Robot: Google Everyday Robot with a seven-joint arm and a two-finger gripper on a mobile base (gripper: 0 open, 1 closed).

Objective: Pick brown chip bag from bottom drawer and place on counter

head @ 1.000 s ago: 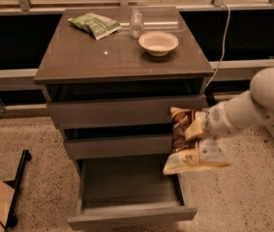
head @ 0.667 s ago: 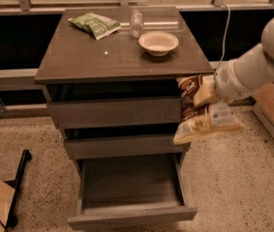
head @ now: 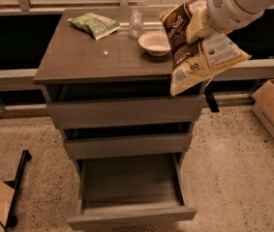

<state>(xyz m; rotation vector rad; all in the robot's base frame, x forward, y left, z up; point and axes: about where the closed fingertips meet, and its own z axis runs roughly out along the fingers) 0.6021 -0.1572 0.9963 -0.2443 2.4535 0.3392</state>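
Gripper point(head: 197, 25) in upper right is pinching the brown chip bag point(head: 202, 57) near its top, by the counter point(head: 102, 57) corner. Bag is looking light, crinkly, slippery.

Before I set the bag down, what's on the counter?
On the counter: a green chip bag back left, a small clear container and a white bowl. The gripper holds the brown chip bag above the right edge, hiding that corner.
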